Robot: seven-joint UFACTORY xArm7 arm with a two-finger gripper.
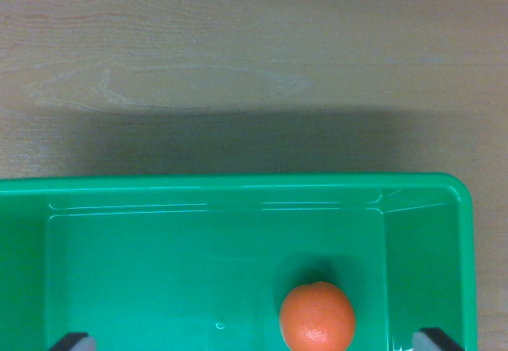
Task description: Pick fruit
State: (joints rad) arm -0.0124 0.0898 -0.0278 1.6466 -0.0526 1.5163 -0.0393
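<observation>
Pale wooden surface [254,49] with a fine light grain fills the upper half of the wrist view, and a wide soft shadow lies across it just above the bin. Below this shadow stands a bright green plastic bin [238,186], rectangular, with a smooth glossy rim that runs from the wrist view's left edge to a rounded corner on the wrist view's right. Its left wall is cut off by the edge of the picture, so I cannot tell where the bin ends on that side.

At the bottom left corner of the view, one dark grey fingertip [73,341] of the jaws [254,341] comes into the picture, over the floor of the bin near its left wall. The floor of the bin is bare green plastic with small reflections of light.

Further right, a round orange fruit with a dimpled skin [317,317] sits on the floor of the bin, in its right part, near the right wall but not touching it. A small dark shadow lies just behind it. The lowest part of the fruit is cut by the bottom edge.

At the bottom right, the second dark fingertip shows beside the right wall. The two tips stand far apart, with the fruit between them and closer to the right one; neither touches it.
</observation>
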